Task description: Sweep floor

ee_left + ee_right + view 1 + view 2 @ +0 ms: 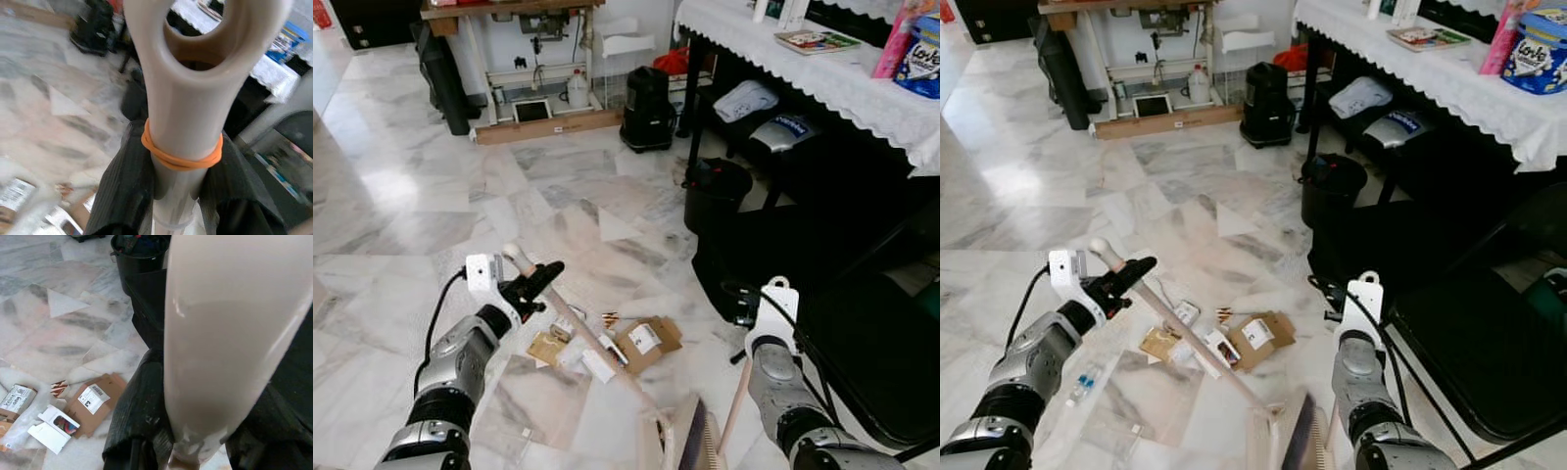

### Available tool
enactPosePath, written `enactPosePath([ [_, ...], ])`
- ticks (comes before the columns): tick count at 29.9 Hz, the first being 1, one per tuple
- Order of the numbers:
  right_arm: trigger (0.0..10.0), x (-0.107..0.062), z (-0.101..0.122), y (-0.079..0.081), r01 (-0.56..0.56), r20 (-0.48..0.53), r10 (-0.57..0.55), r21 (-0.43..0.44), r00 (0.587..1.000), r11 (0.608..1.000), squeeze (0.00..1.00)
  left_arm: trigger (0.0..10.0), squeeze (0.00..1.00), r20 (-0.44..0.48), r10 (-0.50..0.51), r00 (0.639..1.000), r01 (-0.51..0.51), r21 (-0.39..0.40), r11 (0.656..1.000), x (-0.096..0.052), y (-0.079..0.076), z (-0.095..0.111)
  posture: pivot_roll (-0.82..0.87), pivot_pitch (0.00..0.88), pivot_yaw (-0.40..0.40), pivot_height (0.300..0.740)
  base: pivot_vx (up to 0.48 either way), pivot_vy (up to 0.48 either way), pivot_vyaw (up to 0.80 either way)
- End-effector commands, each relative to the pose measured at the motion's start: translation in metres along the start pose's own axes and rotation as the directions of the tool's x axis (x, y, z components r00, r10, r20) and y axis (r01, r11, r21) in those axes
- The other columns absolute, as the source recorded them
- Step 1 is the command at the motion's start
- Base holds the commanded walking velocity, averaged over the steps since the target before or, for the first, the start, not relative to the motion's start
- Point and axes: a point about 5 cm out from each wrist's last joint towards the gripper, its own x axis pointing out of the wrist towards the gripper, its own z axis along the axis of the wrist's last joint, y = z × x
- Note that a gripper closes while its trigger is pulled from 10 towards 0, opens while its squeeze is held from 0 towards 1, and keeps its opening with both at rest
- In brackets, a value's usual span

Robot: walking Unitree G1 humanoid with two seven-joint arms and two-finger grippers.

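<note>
Broom handle point(1170, 323) runs on a slant from my left gripper point(1121, 275) down toward the near floor, where the blurred brush head point(697, 438) sits beside a pale dustpan edge point(1261, 436). From the left wrist view I see both black fingers point(120, 188) clenched on the beige handle just below its hollow end, which has an orange rubber band point(181, 157) around it. My right gripper point(195, 431) is grasping a second pale stick point(735, 403), the dustpan's handle as far as I can tell, its fingers pressed against both sides.

Litter lies on the marble floor point(401, 196) under the broom handle: a flattened brown cardboard box point(646, 343) with a white label, a small white carton point(53, 427), and a tan packet point(546, 348). To the right stands a black bin point(716, 193), and beyond it a table with a white lace cloth point(842, 83). A black folding chair point(1469, 343) sits near right. Far off, a black speaker-like unit point(647, 108) stands by the wall.
</note>
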Motion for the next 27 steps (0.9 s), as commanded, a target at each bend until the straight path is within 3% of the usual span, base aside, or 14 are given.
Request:
enactPosePath([
  [1, 10.0, -0.006, -0.023, -0.001, 0.003, -0.103, -0.005, -0.014, 0.995, 1.0, 0.0, 10.0, 0.0, 0.075, 0.072, 0.995, -0.077, 0.066, 0.995, -0.004, 0.008, 0.014, 0.1, 0.0, 0.002, 0.74, 0.0, 0.0, 0.0],
  [7, 10.0, -0.006, -0.023, 0.0, 0.002, -0.101, -0.003, -0.013, 0.995, 1.0, 0.0, 10.0, 0.0, 0.164, 0.199, 0.966, -0.224, 0.151, 0.963, -0.01, 0.017, 0.026, 0.1, 0.0, 0.002, 0.74, 0.0, 0.0, 0.0],
  [9, 10.0, -0.006, -0.023, 0.0, 0.003, -0.101, -0.004, -0.013, 0.995, 1.0, 0.0, 10.0, 0.0, 0.19, 0.255, 0.948, -0.293, 0.206, 0.934, -0.015, 0.022, 0.028, 0.1, 0.0, 0.003, 0.74, 0.0, 0.0, 0.0],
  [17, 10.0, -0.006, -0.019, 0.0, 0.003, -0.078, -0.002, 0.011, 0.997, 1.0, 0.0, 10.0, 0.0, 0.183, 0.322, 0.929, -0.366, 0.326, 0.871, -0.025, 0.024, 0.013, 0.09, 0.0, 0.011, 0.74, 0.0, 0.0, 0.0],
  [19, 10.0, -0.005, -0.015, -0.001, 0.015, -0.056, -0.014, 0.02, 0.998, 1.0, 0.0, 10.0, 0.0, 0.212, 0.354, 0.911, -0.411, 0.385, 0.827, -0.028, 0.024, 0.01, 0.09, 0.0, 0.017, 0.74, 0.0, 0.0, 0.0],
  [27, 10.0, -0.002, 0.008, 0.003, -0.034, 0.086, 0.026, 0.098, 0.996, 0.995, 0.0, 10.0, 0.0, 0.273, 0.351, 0.896, -0.439, 0.416, 0.796, -0.023, 0.017, 0.014, 0.07, 0.0, 0.025, 0.74, 0.0, 0.0, 0.0],
])
